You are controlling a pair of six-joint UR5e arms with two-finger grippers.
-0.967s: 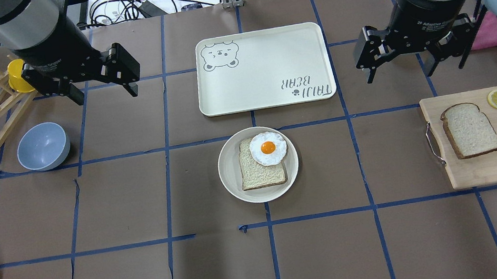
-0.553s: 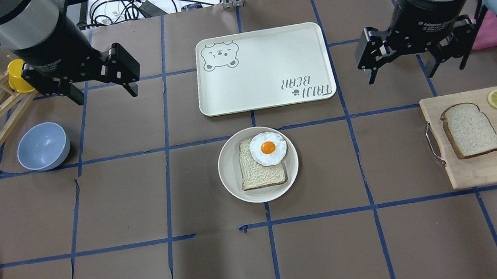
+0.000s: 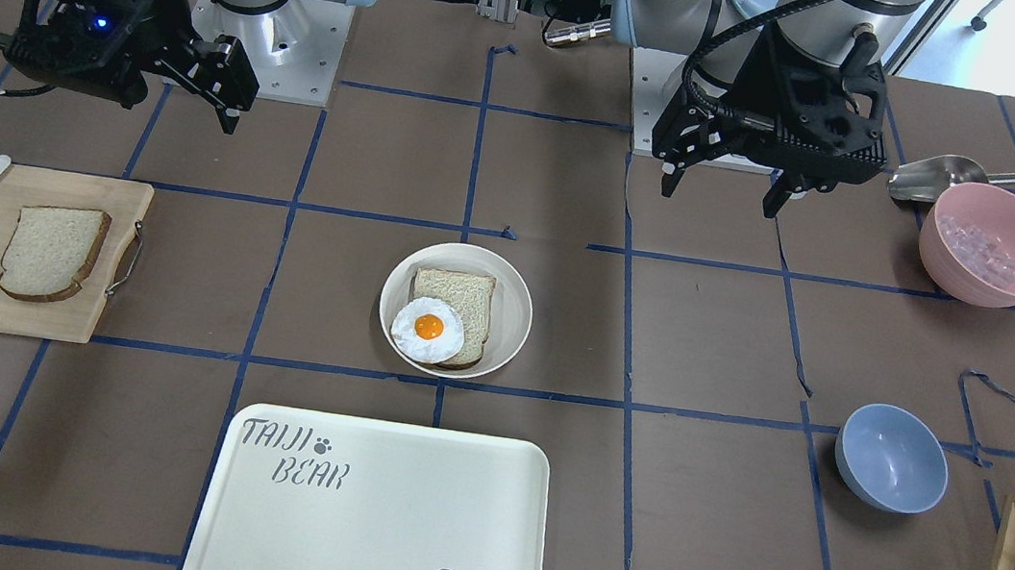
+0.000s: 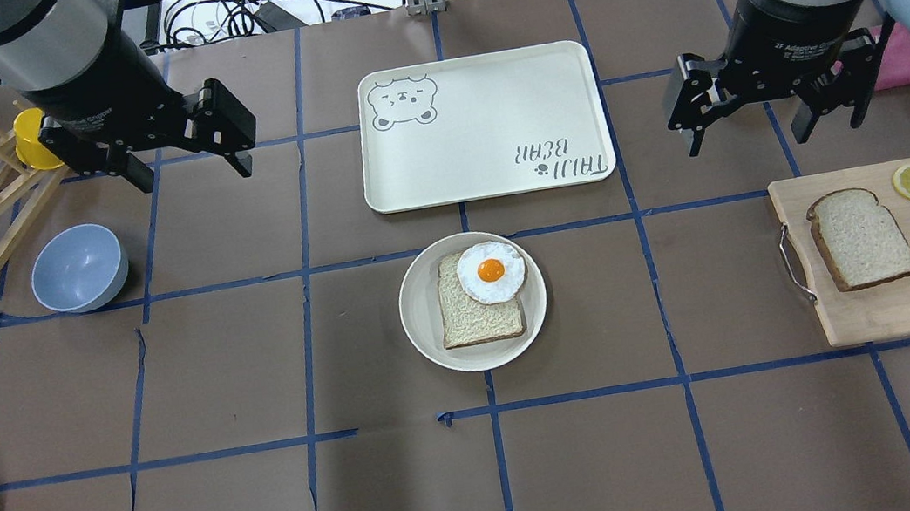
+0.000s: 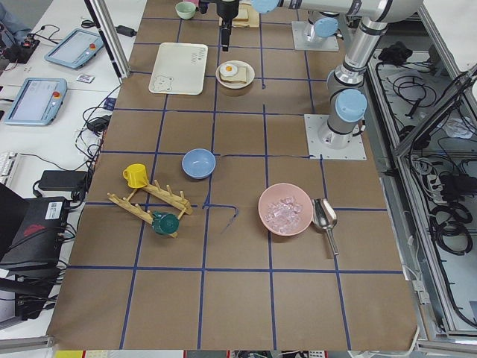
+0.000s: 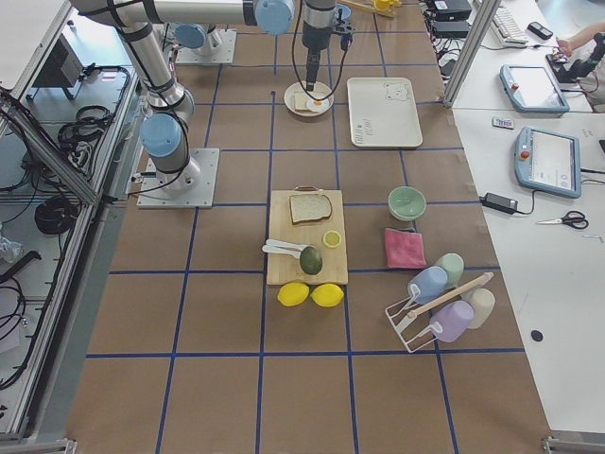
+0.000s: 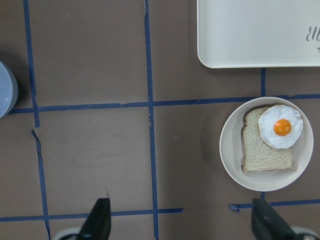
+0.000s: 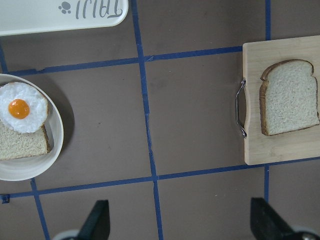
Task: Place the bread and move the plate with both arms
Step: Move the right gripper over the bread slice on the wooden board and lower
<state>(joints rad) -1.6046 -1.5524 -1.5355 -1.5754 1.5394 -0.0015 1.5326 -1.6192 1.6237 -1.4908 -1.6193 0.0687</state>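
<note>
- Overhead view: the first job, picking up the bread [image 4: 861, 237], is not done yet. The bread lies flat on the wooden board [image 4: 901, 302] by the table's right edge. The plate [image 4: 420, 308] sits in the middle of the table. A tan slice [image 4: 477, 323] and a fried egg [image 4: 490, 271] are on it.
- Same view: the right gripper [image 4: 751, 135] hangs high in the air and points down. Its fingers are spread wide and hold nothing. The left gripper [image 4: 196, 175] hangs high on the left side, also spread wide and empty.
- Front-facing view: both grippers are well above the table and touch nothing. The bread and the plate are well apart.
- Two side views: the arms reach out over the table, but the grippers are too small to tell more.
- Left wrist view: the two fingers stand far apart at the bottom. The plate is off to one side, not under them.
- Right wrist view: the fingers are far apart too. Bare table lies below, between the plate and the board, and the bread is off toward the right edge.
- Next, I think the right arm must slide over the bread and go down low. Then it can pinch the bread by its crust. The bread is thin and flat, so the fingers need to get right at its edges.
</note>
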